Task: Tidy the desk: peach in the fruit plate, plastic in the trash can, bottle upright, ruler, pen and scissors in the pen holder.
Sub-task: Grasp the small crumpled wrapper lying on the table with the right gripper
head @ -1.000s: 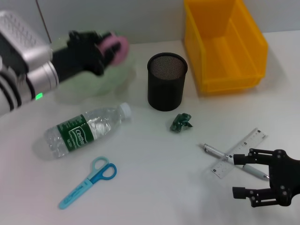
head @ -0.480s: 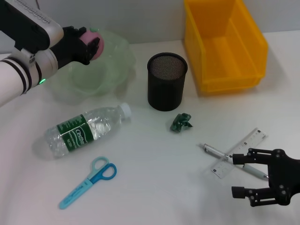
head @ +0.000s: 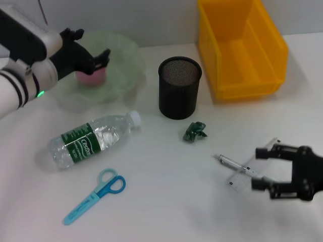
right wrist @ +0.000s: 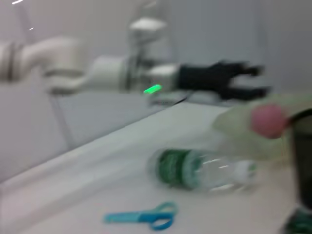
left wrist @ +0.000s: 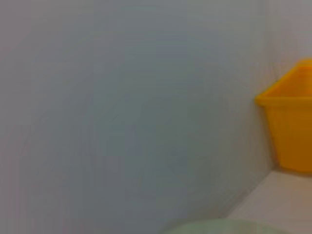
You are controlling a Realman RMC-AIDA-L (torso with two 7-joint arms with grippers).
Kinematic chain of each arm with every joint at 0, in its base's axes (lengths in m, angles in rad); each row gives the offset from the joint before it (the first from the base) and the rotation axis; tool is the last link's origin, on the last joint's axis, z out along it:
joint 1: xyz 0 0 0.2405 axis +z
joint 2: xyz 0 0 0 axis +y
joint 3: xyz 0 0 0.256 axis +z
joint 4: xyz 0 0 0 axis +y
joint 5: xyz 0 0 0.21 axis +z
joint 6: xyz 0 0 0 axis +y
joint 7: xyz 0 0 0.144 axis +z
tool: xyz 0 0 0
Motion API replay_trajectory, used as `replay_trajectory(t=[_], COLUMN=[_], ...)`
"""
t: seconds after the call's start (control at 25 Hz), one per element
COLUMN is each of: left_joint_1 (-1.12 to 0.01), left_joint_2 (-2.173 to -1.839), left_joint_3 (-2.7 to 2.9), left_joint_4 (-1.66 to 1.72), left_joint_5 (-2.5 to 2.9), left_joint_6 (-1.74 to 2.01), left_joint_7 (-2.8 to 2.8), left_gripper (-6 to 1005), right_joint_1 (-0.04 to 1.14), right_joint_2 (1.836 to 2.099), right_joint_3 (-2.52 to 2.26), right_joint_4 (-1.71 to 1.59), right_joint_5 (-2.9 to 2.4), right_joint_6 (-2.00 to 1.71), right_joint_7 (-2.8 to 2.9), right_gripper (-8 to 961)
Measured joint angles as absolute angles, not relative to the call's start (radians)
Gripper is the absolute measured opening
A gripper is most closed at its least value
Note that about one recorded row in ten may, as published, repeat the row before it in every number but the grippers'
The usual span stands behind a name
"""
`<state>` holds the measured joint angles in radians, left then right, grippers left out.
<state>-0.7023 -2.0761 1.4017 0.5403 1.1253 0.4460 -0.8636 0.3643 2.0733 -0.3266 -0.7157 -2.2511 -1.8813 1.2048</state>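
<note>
Head view shows my left gripper (head: 88,53) over the fruit plate (head: 126,55) with its jaws spread and nothing in them; the peach (head: 92,76) sits in the plate just beneath. My right gripper (head: 267,169) hovers with jaws apart over the crossed ruler (head: 239,179) and pen (head: 229,162) near the front right of the desk (head: 166,201). I judge the risk is there: the pen lies across the ruler, so closing on one could drag or flick the other, or catch both. The bottle (head: 93,138) lies on its side, round enough to roll if nudged. The scissors (head: 93,196) lie in front of it, the crumpled plastic (head: 196,131) just before the pen holder (head: 180,88), the yellow trash can (head: 239,45) behind. Part of the ruler and pen is hidden by the right gripper. Left wrist view gives me only wall and a bin corner; right wrist view is smeared.
</note>
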Motion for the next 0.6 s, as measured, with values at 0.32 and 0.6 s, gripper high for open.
replay_trajectory(t=[0.32, 0.6], left_joint_1=[-0.413, -0.3], left_joint_2=[-2.066, -2.044], left_joint_3=[1.504, 1.484], left_joint_4=[0.763, 0.736], left_joint_5=[1.133, 1.163], left_joint_6=[0.758, 1.228], left_joint_7=[-0.894, -0.878], left_gripper=[813, 832], right_joint_1=[0.381, 0.431], right_joint_2=[2.071, 2.071], right_joint_3=[-0.253, -0.332], right_joint_4=[-0.845, -1.067], right_joint_5=[-2.236, -2.237], right_joint_6=[-1.864, -1.854], right_joint_7=[1.434, 1.766], right_gripper=[830, 831])
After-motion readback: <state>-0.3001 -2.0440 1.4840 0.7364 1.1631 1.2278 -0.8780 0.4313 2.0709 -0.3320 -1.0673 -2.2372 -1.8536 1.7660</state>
